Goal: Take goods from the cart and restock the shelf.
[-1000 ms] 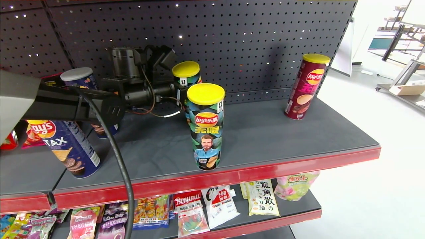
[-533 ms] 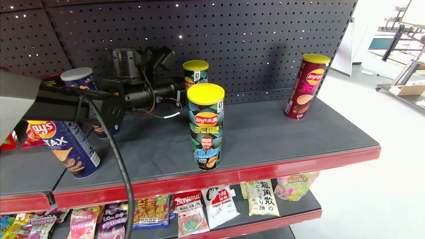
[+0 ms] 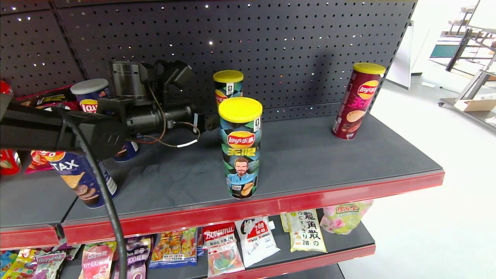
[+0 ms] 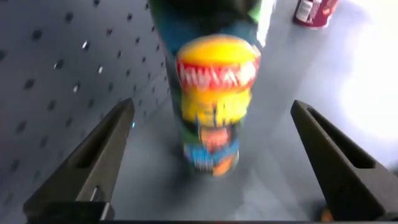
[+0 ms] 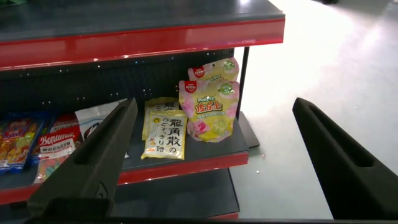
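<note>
A green chip can with a yellow lid (image 3: 228, 86) stands upright at the back of the grey shelf (image 3: 317, 155), against the pegboard. My left gripper (image 3: 208, 121) hangs open just left of it, apart from it. In the left wrist view the same can (image 4: 214, 68) stands ahead of the open left gripper (image 4: 212, 107), with nothing between the fingers (image 4: 99, 162). A second, matching can (image 3: 240, 147) stands near the shelf's red front edge. My right gripper (image 5: 211, 155) is open and empty, facing the lower shelves.
A maroon can (image 3: 358, 100) stands at the shelf's right rear. Two blue cans (image 3: 90, 97) (image 3: 83, 178) stand at the left behind and below my left arm. Snack bags (image 3: 255, 240) fill the lower shelf (image 5: 186, 168). Bare shelf lies between the green and maroon cans.
The left gripper carried the rear green can slightly right, set it upright, let go and drew back to the left. The can now stands alone.
</note>
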